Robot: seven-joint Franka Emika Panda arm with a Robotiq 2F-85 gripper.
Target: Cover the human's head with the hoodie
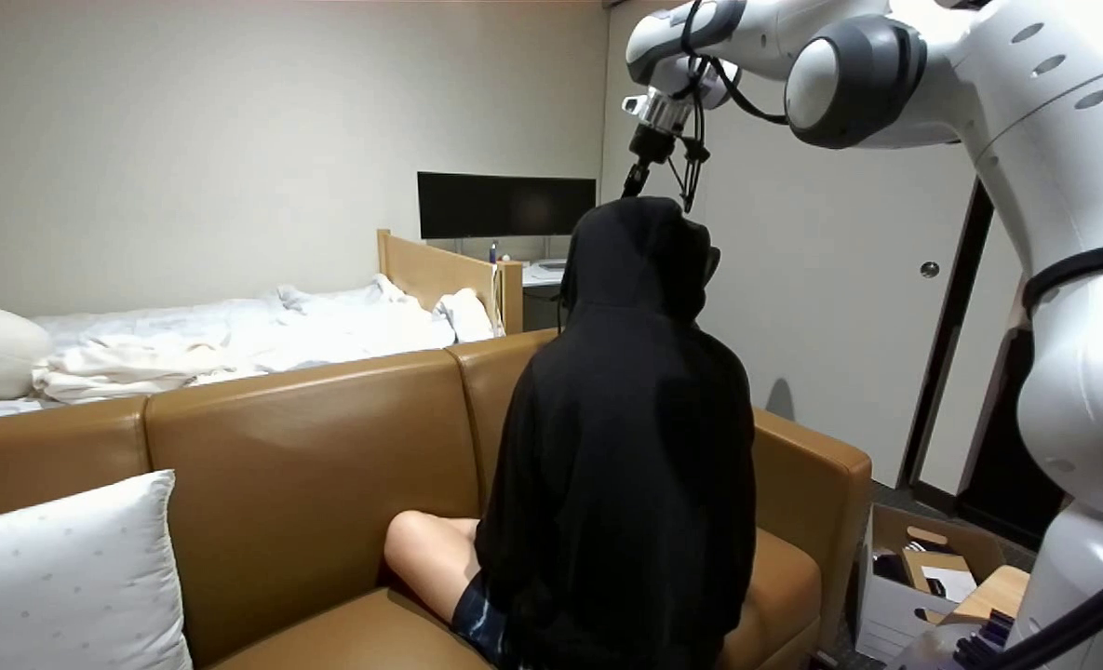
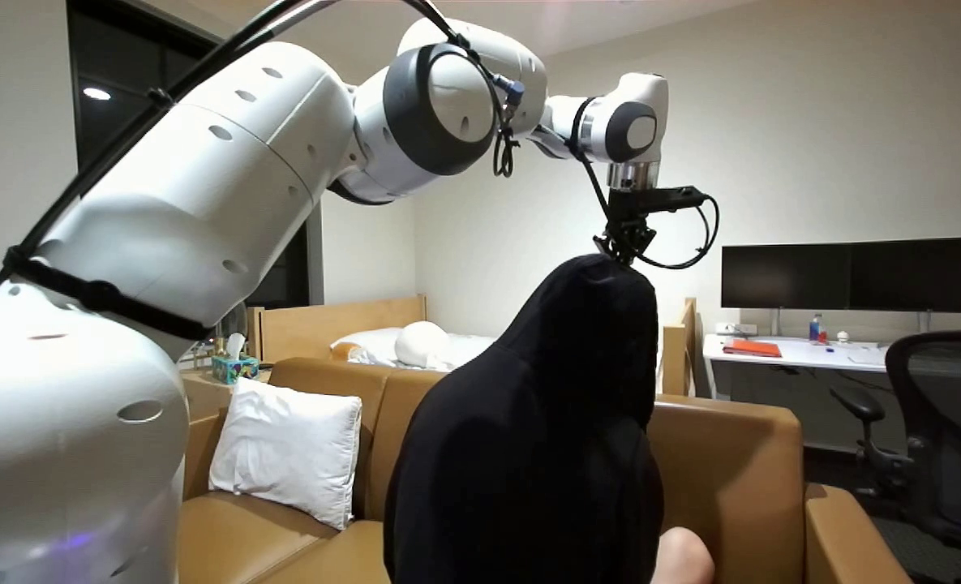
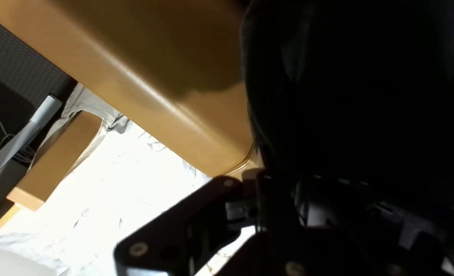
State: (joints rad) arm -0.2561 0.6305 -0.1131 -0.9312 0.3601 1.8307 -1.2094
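Hoodie (image 1: 621,447): black, on a person (image 1: 435,554) seated on the brown sofa (image 1: 309,437), seen from behind in an exterior view.
Hood (image 1: 621,251): up, in both exterior views, rising to a rounded peak.
Human's head: inside the hood, hidden by the cloth.
Claw (image 1: 633,189): pointing down at the crown of the hood, pinched narrow on the hoodie cloth; tips partly lost in the dark of the wrist view.
Robot arm (image 2: 229,162): white, arched high, its far end above the hood.
Wrist view: hoodie cloth across the right, running down to the claw; sofa edge and white bedding (image 3: 135,180) on the left.
Pillow (image 2: 289,450): white, leaning against the sofa back, well apart from the hoodie.
Bed (image 1: 449,265): wood-framed, behind the sofa.
Bench (image 2: 804,359): white top, two dark monitors (image 2: 788,276) and a flat red item (image 2: 752,348) on it.
Chair (image 2: 946,422): black, beside the bench.
Carton (image 1: 891,614): near the sofa's end, things inside.
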